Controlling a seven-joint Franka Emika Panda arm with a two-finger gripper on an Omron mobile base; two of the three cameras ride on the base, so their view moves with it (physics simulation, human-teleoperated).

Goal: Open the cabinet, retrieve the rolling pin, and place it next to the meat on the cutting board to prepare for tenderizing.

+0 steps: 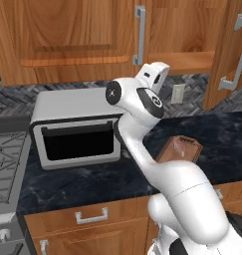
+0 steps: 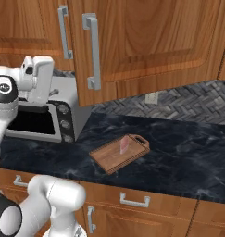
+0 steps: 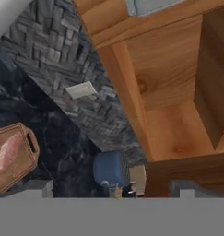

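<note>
Nearest the base, the wooden drawer fronts (image 1: 67,224) run under a dark, white-veined stone counter (image 1: 82,184). The white arm rises over this edge and carries its hand up toward the wall units.

In the hand view the gripper (image 3: 111,190) stands wide open with nothing between its jaws. One grey fingertip (image 3: 37,186) sits at 7 o'clock and the other at 5 o'clock.

On the counter lies the cutting board (image 2: 111,159), flat and set at an angle, with the meat (image 2: 124,146) resting on its far half. In the right base view the board is just below the middle of the picture. In the left base view it sits at 4 o'clock, partly behind the arm. In the hand view it lies at 8 o'clock.

At 6 o'clock, just beyond the fingertips, the hand view also shows a small blue rounded thing (image 3: 109,167) with a pale tan block (image 3: 137,177) touching its side. Both are too blurred to name.

The left base view shows a stove (image 1: 5,169) at 9 o'clock. Beside it is a silver toaster oven (image 1: 67,107), whose dark glass door faces the base.

Behind these runs a grey herringbone backsplash (image 2: 197,104) with a white wall outlet (image 2: 152,97).

Farthest and highest hangs the cabinet (image 2: 155,37). In the right base view its right door, with a grey bar handle (image 2: 93,51), is swung out from the face, ajar. The left door's handle (image 2: 63,32) lies flat against the front. The hand view looks up at bare wooden faces at 2 o'clock. I cannot make out the rolling pin among them.
</note>
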